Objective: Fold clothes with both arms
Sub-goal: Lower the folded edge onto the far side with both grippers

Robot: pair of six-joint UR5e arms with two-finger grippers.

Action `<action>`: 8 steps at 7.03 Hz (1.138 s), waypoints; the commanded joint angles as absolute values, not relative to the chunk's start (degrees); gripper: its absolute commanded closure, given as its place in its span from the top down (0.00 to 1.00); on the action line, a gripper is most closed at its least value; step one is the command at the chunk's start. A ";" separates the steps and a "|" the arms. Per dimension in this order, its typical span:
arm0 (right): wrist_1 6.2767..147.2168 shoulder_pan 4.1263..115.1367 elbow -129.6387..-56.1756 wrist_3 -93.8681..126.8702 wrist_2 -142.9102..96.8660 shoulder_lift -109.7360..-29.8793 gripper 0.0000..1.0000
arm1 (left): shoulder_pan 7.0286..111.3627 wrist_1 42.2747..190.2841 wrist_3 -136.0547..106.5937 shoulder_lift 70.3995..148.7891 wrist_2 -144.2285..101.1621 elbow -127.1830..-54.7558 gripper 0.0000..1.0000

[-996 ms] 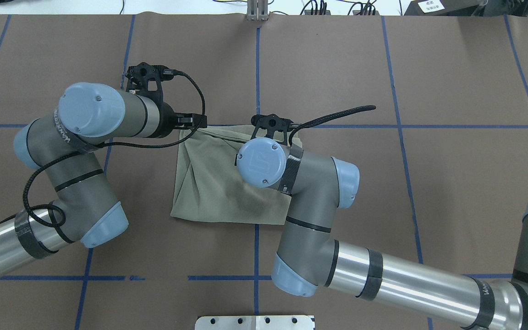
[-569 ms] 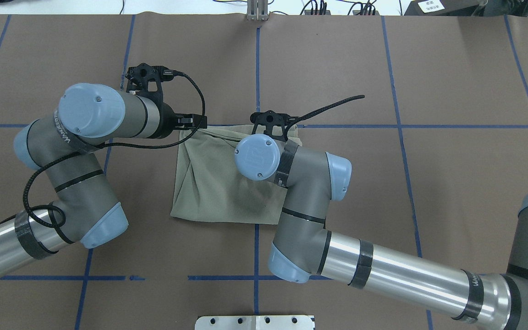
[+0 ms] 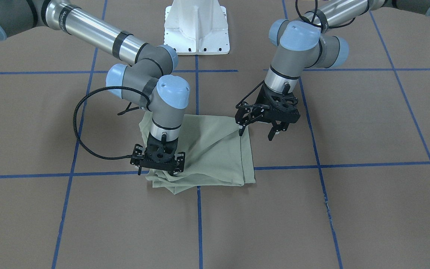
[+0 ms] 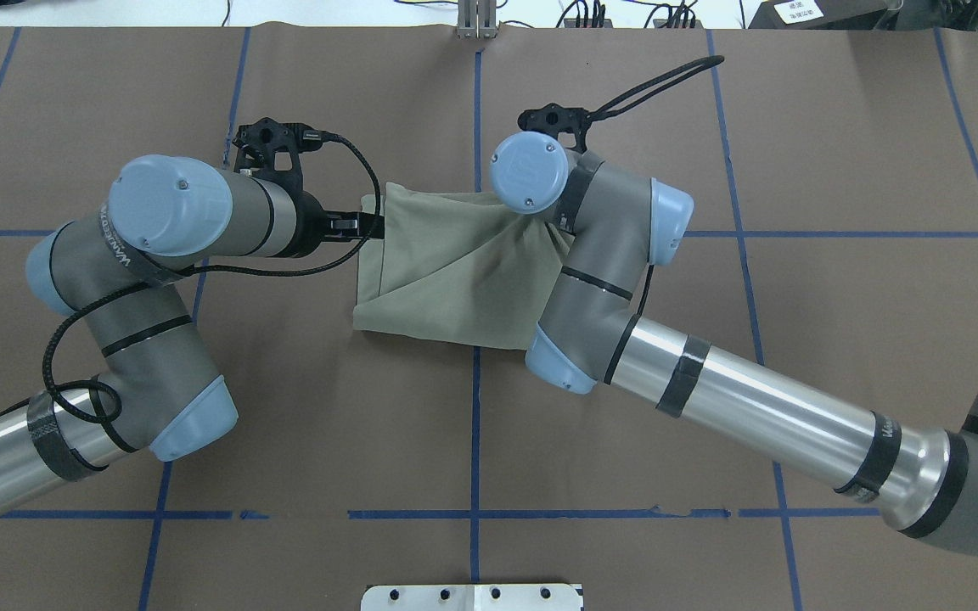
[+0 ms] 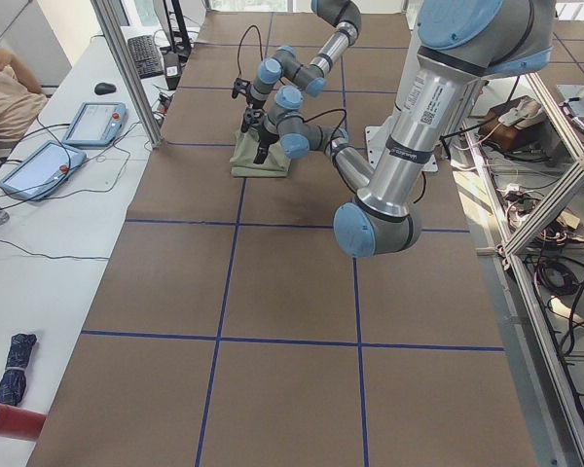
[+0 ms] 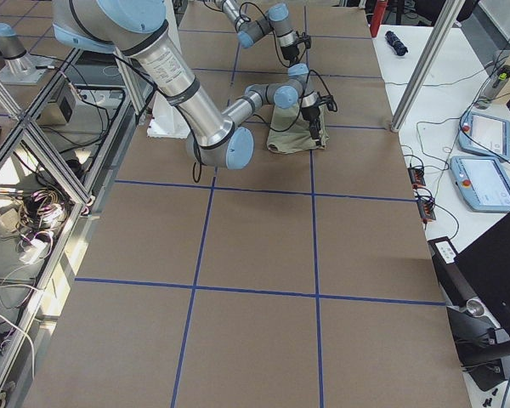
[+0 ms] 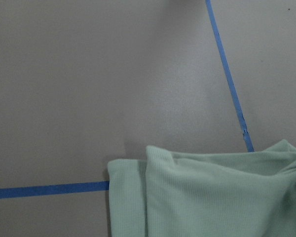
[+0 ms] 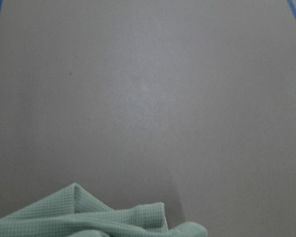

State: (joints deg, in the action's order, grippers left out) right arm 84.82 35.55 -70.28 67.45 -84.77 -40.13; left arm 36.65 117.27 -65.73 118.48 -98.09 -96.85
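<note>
The sage-green shirt [image 3: 211, 149] lies folded into a rumpled rectangle at mid table, across a blue tape line; it also shows in the overhead view [image 4: 446, 271]. My right gripper [image 3: 159, 170] slants down and is open at the shirt's far edge, where the fabric is bunched [image 8: 89, 217]. Its own wrist hides it in the overhead view. My left gripper [image 3: 256, 134] is open and hangs well above the shirt's left side edge, clear of the cloth. In the overhead view it [image 4: 368, 225] sits at the shirt's far left corner. The left wrist view shows a folded corner [image 7: 212, 197].
The white pedestal base [image 3: 196, 26] stands at the robot's side of the table, and a metal plate [image 4: 472, 596] at the near edge. Brown table cover with blue tape lines [image 4: 476, 110] lies all around the shirt. Side desks with tablets [image 5: 92, 122] stand beyond the table.
My right arm has moved away from the robot and to the right, dragging the shirt with it across the tape line. The left arm has not moved.
</note>
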 commanded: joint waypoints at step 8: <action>84.20 43.33 -74.78 60.47 -106.17 -36.64 1.00 | 35.77 126.37 -81.90 129.89 -94.86 -78.60 0.80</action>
